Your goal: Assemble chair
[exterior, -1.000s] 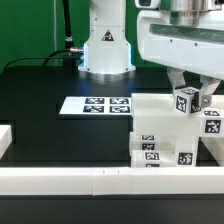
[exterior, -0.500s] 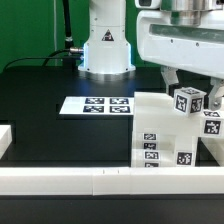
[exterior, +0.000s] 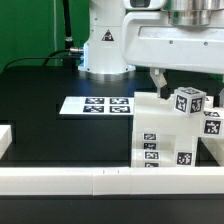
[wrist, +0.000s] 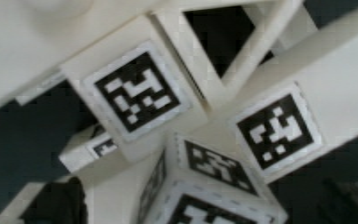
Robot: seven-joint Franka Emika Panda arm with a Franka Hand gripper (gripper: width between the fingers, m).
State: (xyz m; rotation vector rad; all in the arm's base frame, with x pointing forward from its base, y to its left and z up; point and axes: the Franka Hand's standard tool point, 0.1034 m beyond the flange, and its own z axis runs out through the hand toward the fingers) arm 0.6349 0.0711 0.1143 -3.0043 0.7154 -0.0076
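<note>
The chair parts stand joined as a white stack (exterior: 158, 132) at the exterior view's right, with several square tags on its front. A small tagged white block (exterior: 188, 101) sits at the top of the stack. My gripper (exterior: 175, 82) straddles that block, its fingers apart and holding nothing. One dark finger (exterior: 158, 80) shows clearly over the stack's top edge. In the wrist view the tagged chair parts (wrist: 144, 88) fill the picture very close, with the tagged block (wrist: 211, 170) nearest. My fingertips do not show clearly there.
The marker board (exterior: 97, 104) lies flat on the black table left of the stack. A long white border rail (exterior: 90, 181) runs along the front edge, and a short one (exterior: 5, 140) stands at the left. The arm's white base (exterior: 105, 45) stands behind.
My gripper has opened. The block has stayed in place on top of the stack.
</note>
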